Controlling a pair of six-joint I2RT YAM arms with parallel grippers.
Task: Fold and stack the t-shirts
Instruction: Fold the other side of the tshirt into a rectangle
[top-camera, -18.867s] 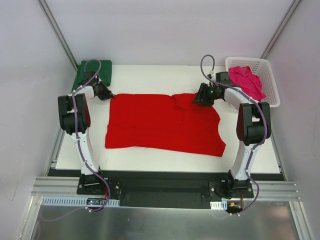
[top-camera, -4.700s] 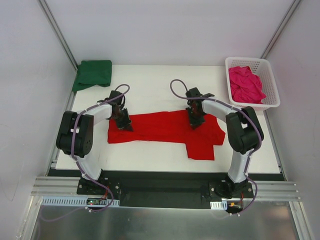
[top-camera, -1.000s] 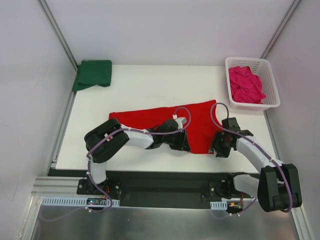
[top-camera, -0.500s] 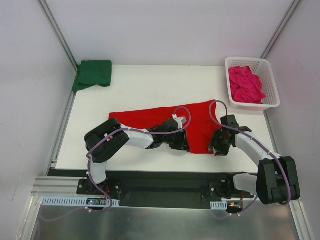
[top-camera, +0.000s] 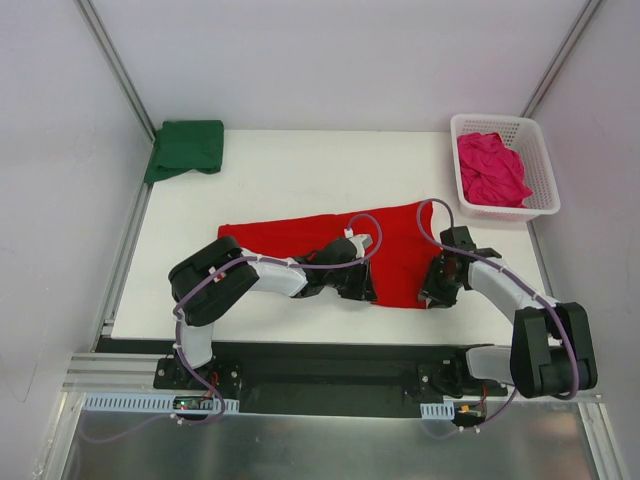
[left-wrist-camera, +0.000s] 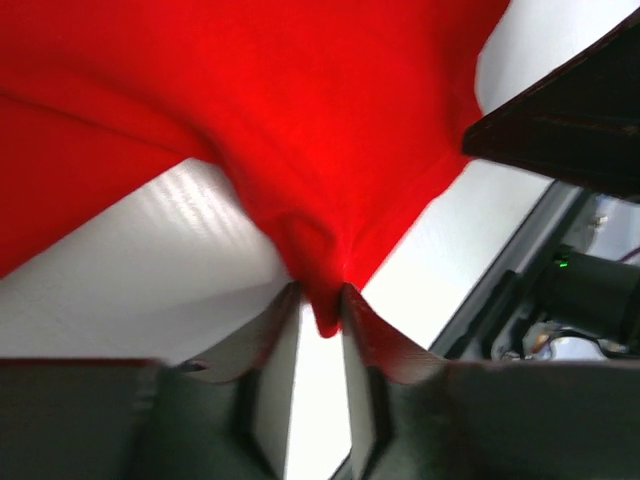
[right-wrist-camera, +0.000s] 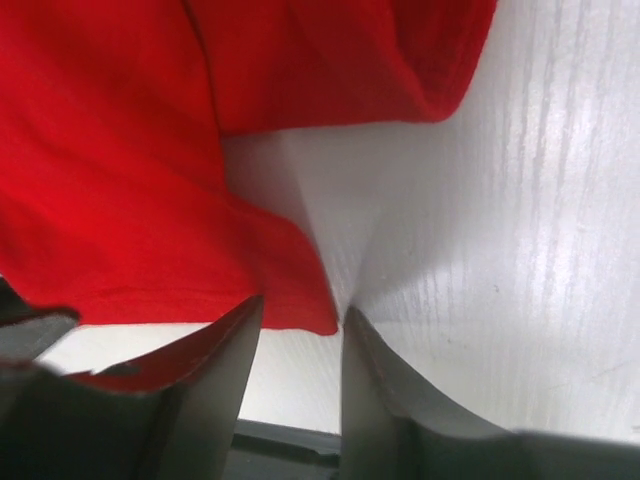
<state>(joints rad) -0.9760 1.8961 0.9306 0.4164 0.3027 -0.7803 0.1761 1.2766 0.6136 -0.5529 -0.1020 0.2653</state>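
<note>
1. The red t-shirt (top-camera: 300, 240) lies mid-table (top-camera: 280, 180), part-folded into a band. In the top view its long axis runs roughly 9 to 3 o'clock, with a deeper flap reaching toward 6 at the 3 o'clock end.
2. Left gripper (left-wrist-camera: 320, 293): the jaws are narrow and pinch a small pucker of red hem. The cloth tents away from the fingers, so I read this as a hold.
3. Right gripper (right-wrist-camera: 302, 310): the jaws are partly apart and straddle the flap's near corner. The cloth lies flat and white table shows in the gap, so I judge it not yet clamped.
4. Key relation: both tools sit on the flap's 6 o'clock edge, left at its 9 o'clock corner and right at its 3 o'clock corner. The shirt lies toward 12 from both. The next fold likely carries this edge toward 12, so the right must close first.
5. The green t-shirt (top-camera: 187, 147) is folded at the table's 10 o'clock corner. The pink t-shirt (top-camera: 490, 170) is crumpled in the basket (top-camera: 505, 208) at 2 o'clock. Both are well apart from the arms.
</note>
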